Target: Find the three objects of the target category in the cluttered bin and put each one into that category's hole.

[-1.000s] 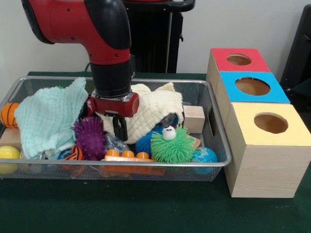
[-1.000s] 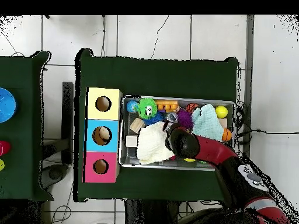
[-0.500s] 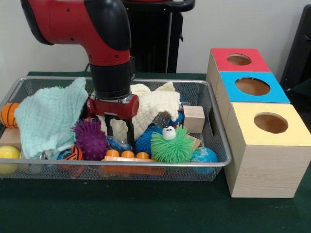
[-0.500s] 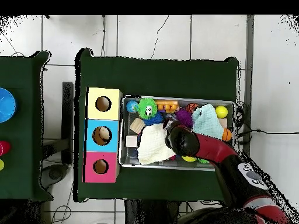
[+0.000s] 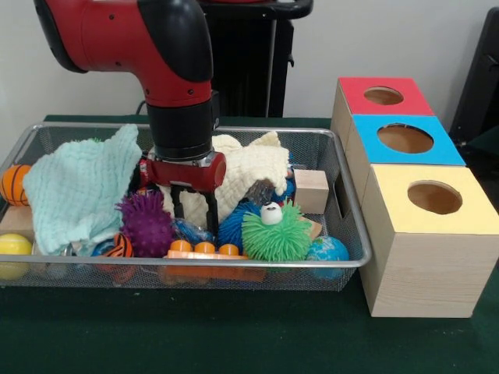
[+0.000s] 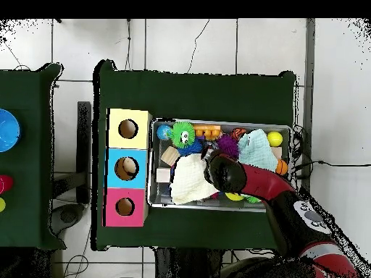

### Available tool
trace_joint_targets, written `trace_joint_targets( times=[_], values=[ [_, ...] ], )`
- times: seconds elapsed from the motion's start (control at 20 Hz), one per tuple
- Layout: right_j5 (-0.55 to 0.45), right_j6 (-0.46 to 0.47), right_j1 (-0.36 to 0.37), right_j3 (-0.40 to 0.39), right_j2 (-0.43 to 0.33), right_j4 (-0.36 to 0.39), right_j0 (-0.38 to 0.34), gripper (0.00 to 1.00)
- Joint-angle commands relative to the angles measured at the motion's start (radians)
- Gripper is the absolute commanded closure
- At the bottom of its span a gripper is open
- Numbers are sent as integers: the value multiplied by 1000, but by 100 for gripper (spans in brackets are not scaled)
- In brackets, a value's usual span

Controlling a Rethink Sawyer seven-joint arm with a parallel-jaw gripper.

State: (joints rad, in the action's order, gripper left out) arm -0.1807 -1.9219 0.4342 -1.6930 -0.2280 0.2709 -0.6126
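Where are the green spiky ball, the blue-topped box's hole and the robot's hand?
green spiky ball (image 5: 276, 234), front view, middle of its body.
hole (image 5: 405, 139), front view, centre of the cut-out.
hand (image 5: 195, 220), front view, midway between its open fingertips.

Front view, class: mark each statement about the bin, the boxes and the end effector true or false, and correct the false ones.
1. The end effector is open above the bin. True.
2. The blue-topped box's hole sits between the red and yellow ones. True.
3. The green spiky ball lies on the table outside the bin. False: it is inside the bin.
4. The mint cloth covers the yellow-topped box. False: it lies in the bin.
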Motion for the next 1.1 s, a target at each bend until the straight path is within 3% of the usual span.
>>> trace_joint_targets(
  times=[0.05,0.3,0.45,0.75,1.1],
  values=[
    [-60,24,-2,117,-52,37,-16,0],
    [-96,52,3,122,-93,27,-40,0],
    [-128,42,49,98,-89,12,-37,0],
    [-337,48,181,84,-88,-49,-25,0],
    [-310,34,157,95,-115,-32,-39,0]
  ],
)
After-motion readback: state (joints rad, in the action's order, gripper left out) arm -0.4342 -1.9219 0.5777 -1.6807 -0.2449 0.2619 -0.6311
